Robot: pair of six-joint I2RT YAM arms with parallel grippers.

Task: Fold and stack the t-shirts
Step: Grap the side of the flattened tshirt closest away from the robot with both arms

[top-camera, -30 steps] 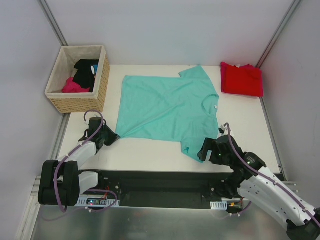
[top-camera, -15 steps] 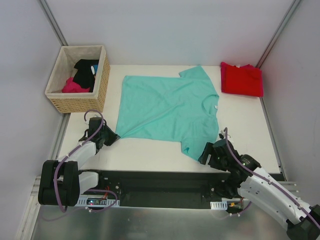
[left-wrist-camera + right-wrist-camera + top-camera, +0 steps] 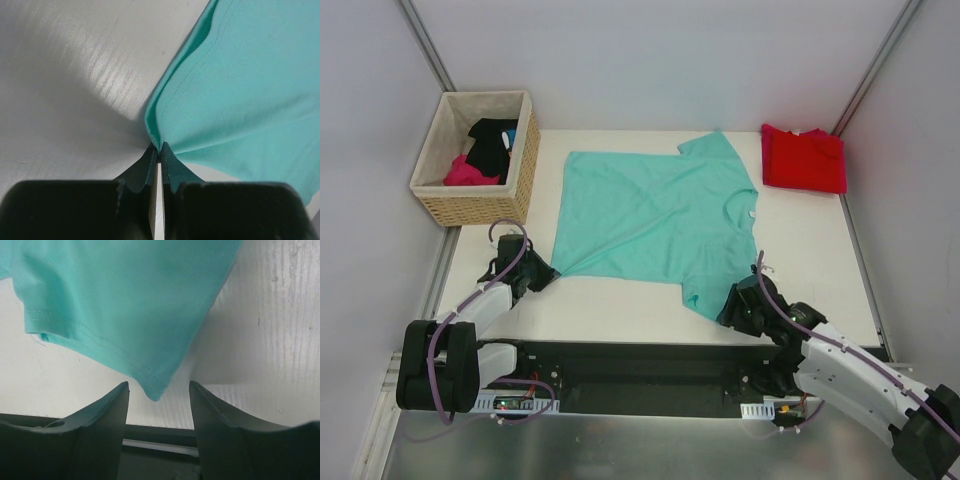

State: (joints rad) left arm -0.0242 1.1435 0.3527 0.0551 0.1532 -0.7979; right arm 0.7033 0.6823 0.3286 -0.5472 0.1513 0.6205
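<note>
Left hand tight (right hand ajar)

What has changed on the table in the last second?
The right gripper sank lower, jaws narrowing around the sleeve corner of the teal shirt, not yet pinching. The left gripper stays shut on its hem corner; red shirt and basket unmoved.

Your right end effector hovers low over the white table, its two dark jaws standing apart on either side of a hemmed corner of the teal t-shirt, whose double-stitched tip lies between them, touching neither jaw.
</note>
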